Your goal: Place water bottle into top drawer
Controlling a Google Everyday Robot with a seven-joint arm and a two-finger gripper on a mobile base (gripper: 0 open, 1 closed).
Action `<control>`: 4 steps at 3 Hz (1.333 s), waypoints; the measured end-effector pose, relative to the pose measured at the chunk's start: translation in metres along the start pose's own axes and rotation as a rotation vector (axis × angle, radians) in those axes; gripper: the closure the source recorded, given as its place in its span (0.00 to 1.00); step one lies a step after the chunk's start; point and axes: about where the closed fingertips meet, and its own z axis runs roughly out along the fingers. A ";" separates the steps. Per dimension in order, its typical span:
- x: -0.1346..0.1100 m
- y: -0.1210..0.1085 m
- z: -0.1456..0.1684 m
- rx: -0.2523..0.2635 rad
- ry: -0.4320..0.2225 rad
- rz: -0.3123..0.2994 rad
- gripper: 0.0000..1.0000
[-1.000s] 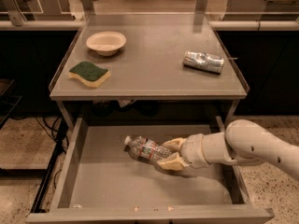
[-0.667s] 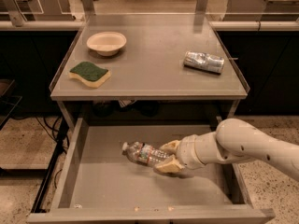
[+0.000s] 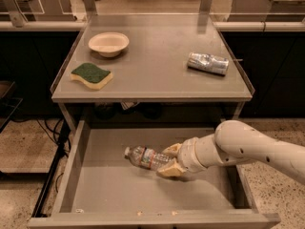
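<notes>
The water bottle (image 3: 144, 157) is a small clear ribbed bottle with a white cap pointing left. It lies on its side, tilted slightly, just above the grey floor of the open top drawer (image 3: 109, 190). My gripper (image 3: 167, 161) comes in from the right on a white arm and is opening around the bottle's base end, one tan finger above it and one below. Whether the bottle touches the drawer floor I cannot tell.
On the tabletop (image 3: 152, 75) stand a beige bowl (image 3: 108, 43), a green-and-yellow sponge (image 3: 91, 75) and a shiny silver can (image 3: 208, 63) lying on its side. The drawer's side walls and front lip (image 3: 152, 219) frame the open space. Cables hang at the left.
My gripper has carried the bottle a little to the left inside the drawer. The objects on the tabletop have not moved.
</notes>
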 end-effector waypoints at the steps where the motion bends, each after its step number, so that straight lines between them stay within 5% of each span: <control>1: 0.000 0.000 0.000 0.000 0.000 0.000 0.63; 4: 0.000 0.000 0.000 0.000 0.000 0.000 0.00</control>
